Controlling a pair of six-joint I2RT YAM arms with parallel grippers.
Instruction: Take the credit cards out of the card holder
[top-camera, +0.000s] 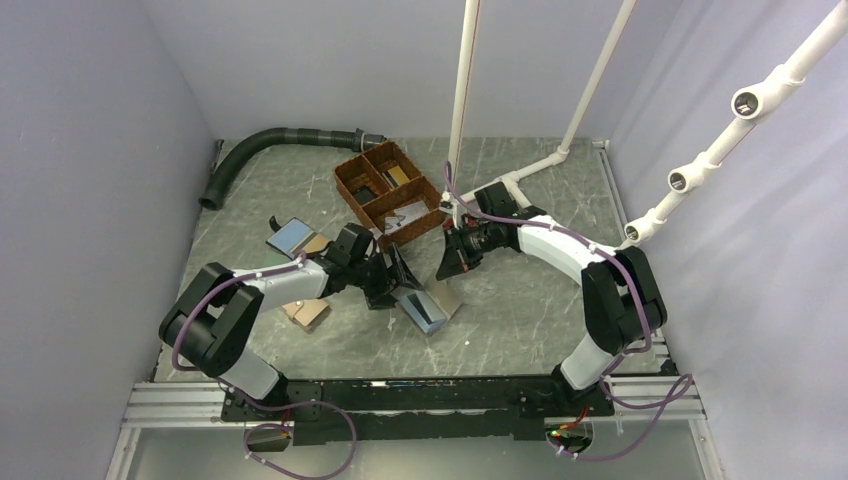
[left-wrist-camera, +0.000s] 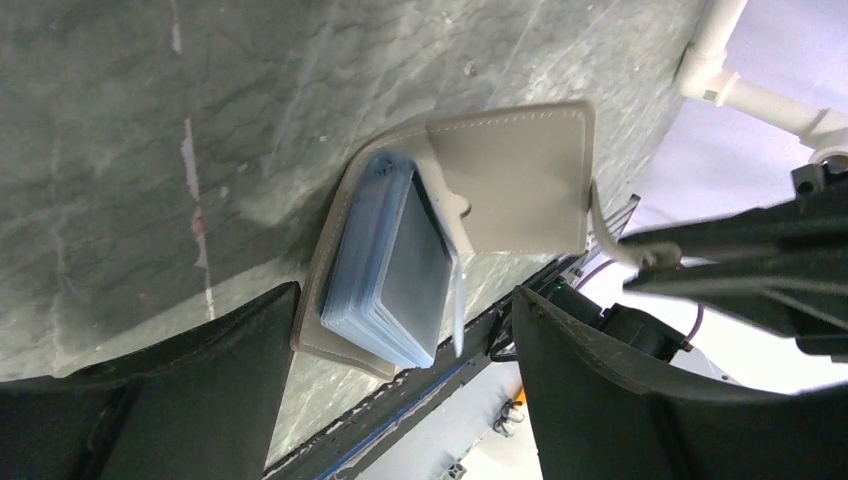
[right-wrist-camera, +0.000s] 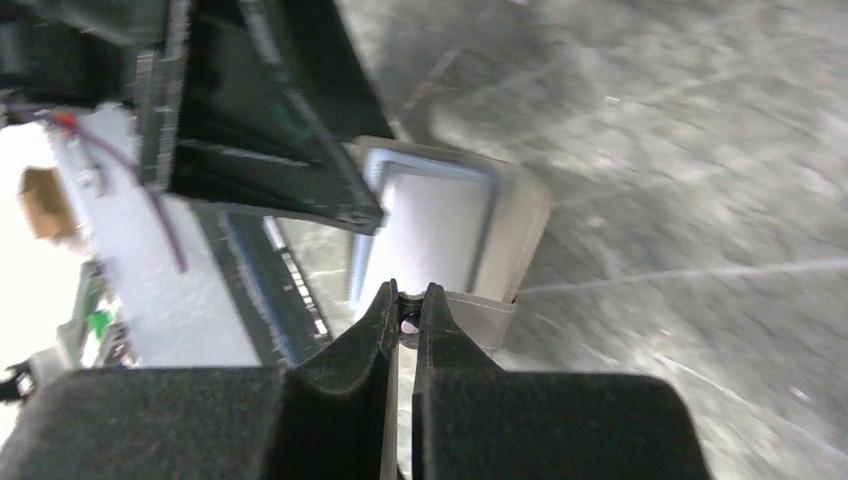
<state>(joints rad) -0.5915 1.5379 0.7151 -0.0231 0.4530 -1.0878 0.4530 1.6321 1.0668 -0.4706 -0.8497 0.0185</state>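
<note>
The card holder lies open on the table, taupe outside. A stack of pale grey-blue credit cards sits in its lower half, their edges fanned out. My left gripper is open, one finger on each side of that half, touching nothing. In the top view it sits just left of the holder. My right gripper is shut on the holder's small closing tab, beside the taupe flap. It reaches in from the upper right. The cards show just beyond its tips.
A brown woven basket with compartments stands behind the holder. A blue wallet with a tan panel and a brown item lie to the left. A black hose curves at the back left. White pipes rise at the back.
</note>
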